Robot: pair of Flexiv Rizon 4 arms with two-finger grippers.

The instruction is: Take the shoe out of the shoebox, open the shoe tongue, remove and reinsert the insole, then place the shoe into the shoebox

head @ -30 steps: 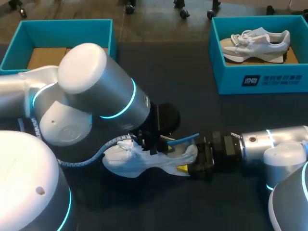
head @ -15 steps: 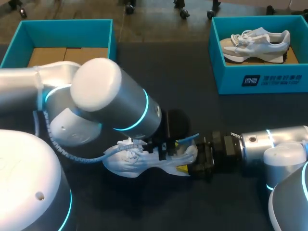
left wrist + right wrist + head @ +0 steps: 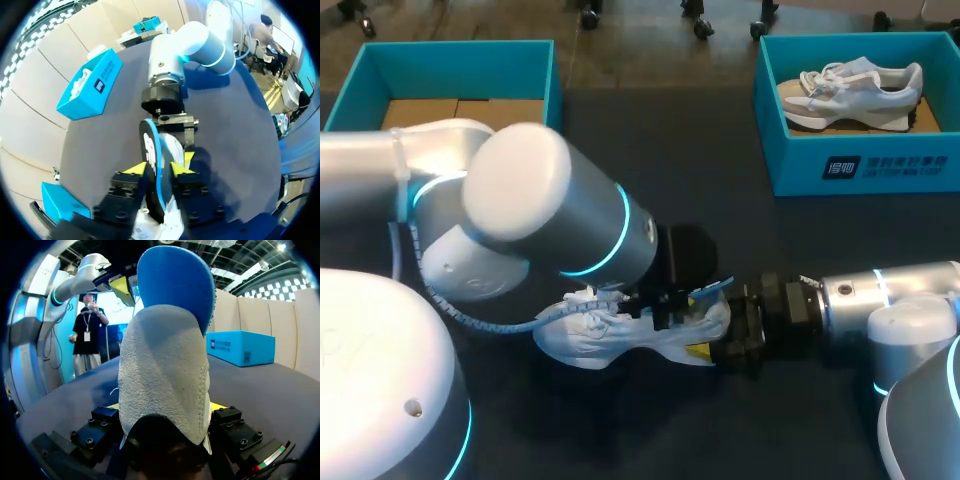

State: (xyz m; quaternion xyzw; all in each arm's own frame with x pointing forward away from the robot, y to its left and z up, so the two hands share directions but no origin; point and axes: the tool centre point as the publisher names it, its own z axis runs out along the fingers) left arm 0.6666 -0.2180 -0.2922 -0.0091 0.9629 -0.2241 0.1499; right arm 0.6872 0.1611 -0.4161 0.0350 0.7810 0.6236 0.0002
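right claw (image 3: 708, 350) grips the shoe (image 3: 582, 338) by its heel, lengthwise left-right, toe left; left claw (image 3: 158, 168) pinches the insole (image 3: 150, 145).

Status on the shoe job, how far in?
Done: shoe is out on the table, heel clamped by the right gripper. In hand: left gripper pinches the blue insole, which sticks partly out of the shoe; coming out or going in, unclear. Left: seat insole, return shoe to the empty shoebox.
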